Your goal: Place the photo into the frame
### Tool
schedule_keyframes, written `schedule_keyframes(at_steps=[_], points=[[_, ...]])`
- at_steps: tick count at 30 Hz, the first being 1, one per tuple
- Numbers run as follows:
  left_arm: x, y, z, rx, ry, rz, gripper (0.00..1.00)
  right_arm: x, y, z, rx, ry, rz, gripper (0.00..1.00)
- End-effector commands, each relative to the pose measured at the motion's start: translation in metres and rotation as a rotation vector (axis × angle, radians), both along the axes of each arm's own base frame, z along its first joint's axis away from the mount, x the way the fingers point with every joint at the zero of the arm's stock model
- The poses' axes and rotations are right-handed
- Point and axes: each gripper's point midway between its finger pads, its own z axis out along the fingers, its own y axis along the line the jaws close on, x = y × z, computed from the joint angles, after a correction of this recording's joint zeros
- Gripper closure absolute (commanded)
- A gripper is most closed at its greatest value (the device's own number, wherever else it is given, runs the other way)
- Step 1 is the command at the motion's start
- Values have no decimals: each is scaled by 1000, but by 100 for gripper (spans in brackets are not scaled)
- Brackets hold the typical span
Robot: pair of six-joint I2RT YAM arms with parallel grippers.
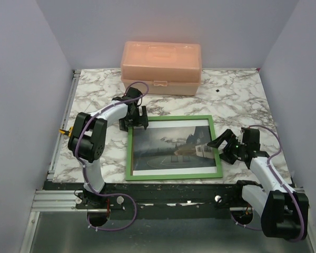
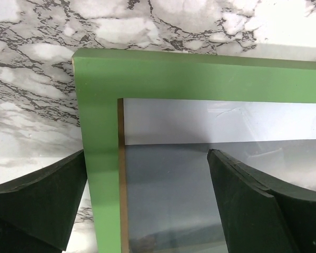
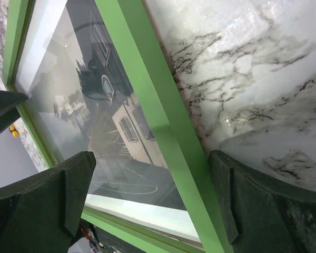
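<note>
The green frame lies flat, front face up, on the marble table, with the photo of a grey cloudy road and white house showing inside it. My left gripper hovers open over the frame's far left corner. In the left wrist view its fingers straddle the left rail of the frame, over the photo. My right gripper stands open at the frame's right side. In the right wrist view the green rail of the frame runs between its fingers, beside the photo.
A peach plastic box stands shut at the back of the table, just behind the left arm. A yellow clamp sits on the left table rail. Grey walls close in on three sides.
</note>
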Motion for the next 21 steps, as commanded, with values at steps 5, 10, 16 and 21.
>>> schedule_keyframes(at_steps=[5, 10, 16, 21], points=[[-50, 3, -11, -51, 98, 37, 1, -21, 4, -8, 10, 139, -13, 0], [-59, 6, -8, -66, 79, 52, 1, -15, 1, -4, -2, 117, -17, 0], [-62, 11, 4, -56, 54, 84, 2, -11, -3, 0, -33, 103, -19, 0], [-65, 20, 29, -38, -5, 114, 2, -1, -10, 6, -63, 77, -53, 0]])
